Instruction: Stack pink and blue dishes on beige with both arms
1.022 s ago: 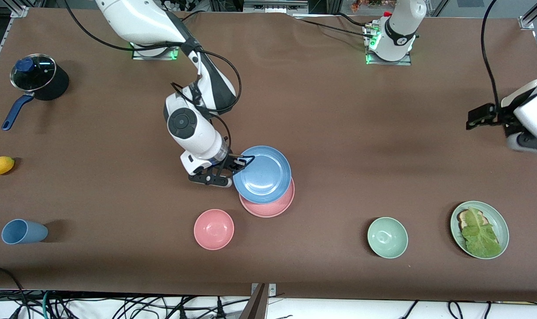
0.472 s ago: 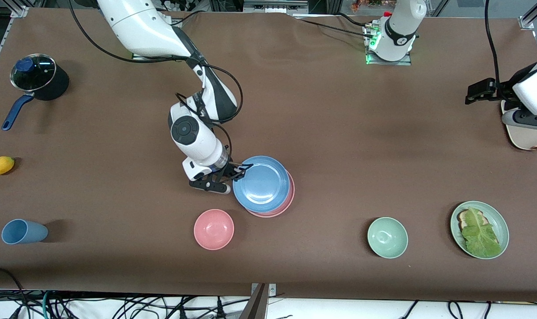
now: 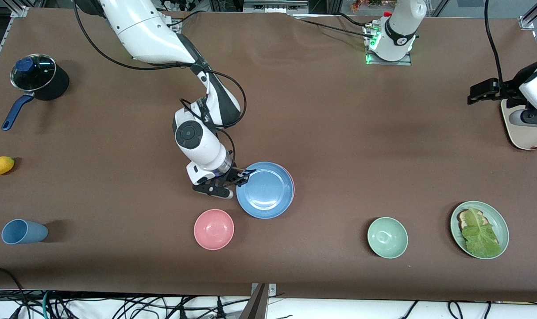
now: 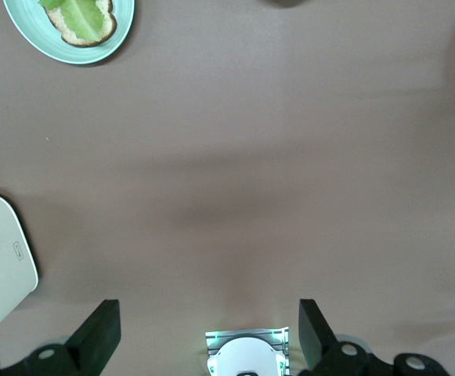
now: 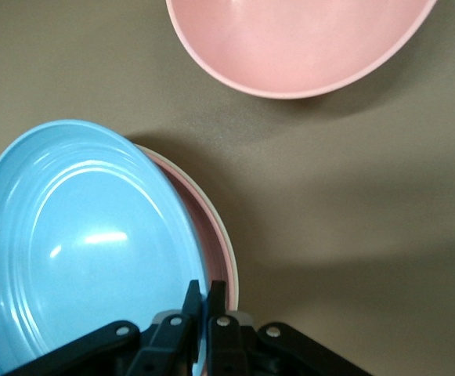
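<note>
The right arm reaches from its base down to the middle of the brown bench (image 3: 339, 133), its wrist bent low. The right pincer (image 3: 244, 173) is pinching the rim of the light blue round plate (image 3: 264, 189), which lies almost flat on the salmon pink round plate (image 3: 292, 186); only a thin pink crescent shows past the blue rim. In the right wrist view the two black fingers (image 5: 215, 301) are pressed tight on the blue edge, with a pale rim peeking out under the pink one.

The left arm waits at its own end of the bench, raised, its left pincer (image 4: 210, 333) spread wide over bare bench, beside a cream-beige object (image 3: 523, 133).

The small pink bowl (image 3: 214, 229) sits empty, nearer the front camera than the stack. The pale green bowl (image 3: 387, 237) is empty too. The pale green oval plate (image 3: 500, 221) carries a lettuce leaf (image 3: 478, 235) on bread. The blue cup (image 3: 22, 231) lies on its side.
</note>
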